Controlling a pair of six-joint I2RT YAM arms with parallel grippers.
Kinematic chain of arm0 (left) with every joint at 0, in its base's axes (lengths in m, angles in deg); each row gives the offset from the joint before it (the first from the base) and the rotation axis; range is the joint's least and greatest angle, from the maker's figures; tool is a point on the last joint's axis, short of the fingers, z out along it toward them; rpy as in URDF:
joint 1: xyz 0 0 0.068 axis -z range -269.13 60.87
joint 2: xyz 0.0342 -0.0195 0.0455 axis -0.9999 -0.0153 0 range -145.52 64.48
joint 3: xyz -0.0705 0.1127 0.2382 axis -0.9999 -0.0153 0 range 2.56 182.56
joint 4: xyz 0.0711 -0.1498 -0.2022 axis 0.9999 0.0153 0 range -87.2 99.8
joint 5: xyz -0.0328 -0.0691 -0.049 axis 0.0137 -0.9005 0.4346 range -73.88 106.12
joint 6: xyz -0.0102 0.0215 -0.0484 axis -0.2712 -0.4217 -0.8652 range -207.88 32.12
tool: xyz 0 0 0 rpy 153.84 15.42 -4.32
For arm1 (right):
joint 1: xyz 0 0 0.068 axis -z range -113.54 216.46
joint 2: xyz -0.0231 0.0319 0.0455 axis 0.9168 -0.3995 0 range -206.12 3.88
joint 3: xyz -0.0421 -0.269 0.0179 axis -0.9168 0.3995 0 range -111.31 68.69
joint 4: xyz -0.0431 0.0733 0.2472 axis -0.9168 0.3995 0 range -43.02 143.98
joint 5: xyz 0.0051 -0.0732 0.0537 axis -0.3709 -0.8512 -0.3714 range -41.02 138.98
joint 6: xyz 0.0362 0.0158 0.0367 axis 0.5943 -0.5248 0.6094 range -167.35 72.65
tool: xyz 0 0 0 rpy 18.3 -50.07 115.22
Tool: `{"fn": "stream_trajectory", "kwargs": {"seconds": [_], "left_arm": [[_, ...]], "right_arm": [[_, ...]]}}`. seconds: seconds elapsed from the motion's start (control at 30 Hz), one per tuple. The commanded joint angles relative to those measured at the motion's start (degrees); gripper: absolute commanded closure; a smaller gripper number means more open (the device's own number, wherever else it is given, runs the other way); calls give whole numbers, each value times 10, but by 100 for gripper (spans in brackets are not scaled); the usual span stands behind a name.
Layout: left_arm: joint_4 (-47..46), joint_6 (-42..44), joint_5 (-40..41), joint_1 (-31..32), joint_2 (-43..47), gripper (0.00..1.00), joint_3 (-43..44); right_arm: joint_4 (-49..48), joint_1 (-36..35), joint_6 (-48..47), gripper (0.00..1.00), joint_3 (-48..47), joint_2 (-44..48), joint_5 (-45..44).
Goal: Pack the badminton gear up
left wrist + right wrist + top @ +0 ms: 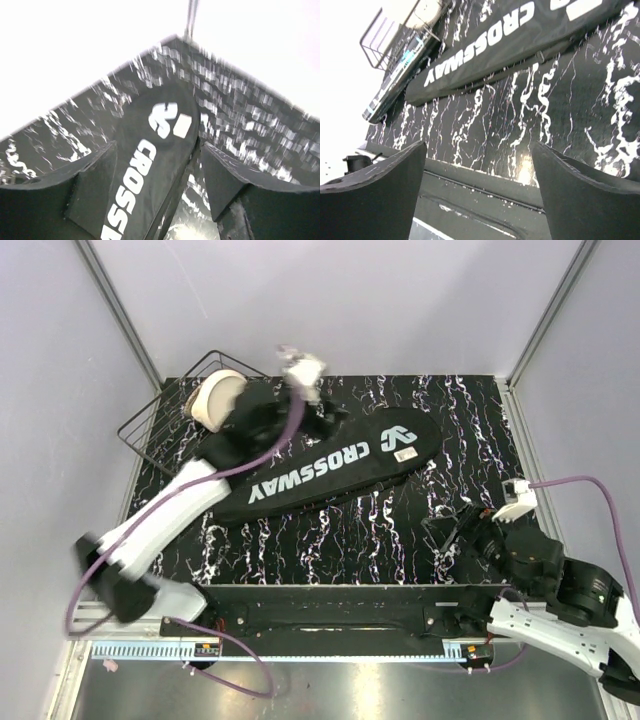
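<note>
The long black "CROSSWAY" racket bag [335, 462] lies slanted across the marbled table, its wide end at the far right. My left gripper [328, 420] hovers over the bag's middle, jaws open. In the blurred left wrist view the bag [150, 160] runs between my open fingers [95, 190]. My right gripper [448, 532] is open and empty near the front right, apart from the bag [510, 35]. The black teal-lettered shuttle tube [395, 82] lies along the bag's left side. No rackets or shuttlecocks show.
A black wire basket [160, 412] stands at the far left corner, and it also shows in the right wrist view [377, 32]. A cream round object [215, 400] rests in it. A black rail [330, 615] runs along the near table edge. Grey walls enclose the table.
</note>
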Motion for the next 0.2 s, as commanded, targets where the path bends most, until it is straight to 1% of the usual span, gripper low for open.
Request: {"fn": "stream_trajectory", "kwargs": {"seconds": [0.0, 0.03, 0.07, 0.1, 0.13, 0.17], "left_arm": [[-136, -109, -70, -38, 203, 26, -104], [-138, -106, -68, -44, 234, 25, -113], [-139, -101, -66, -44, 291, 23, -121], [-140, -87, -58, -46, 319, 21, -130], [-141, -81, -51, -46, 346, 18, -133], [-145, -79, -43, -46, 395, 16, -136]], "right_arm": [[-13, -4, -70, 2, -71, 13, -60], [-29, -3, -115, 0, -75, 26, -58], [-65, -4, -134, 0, -79, 40, -59], [-85, -3, -156, 0, -93, 65, -54], [-110, -3, -215, 0, -99, 78, -38], [-154, -3, -238, 0, -108, 90, -10]]}}
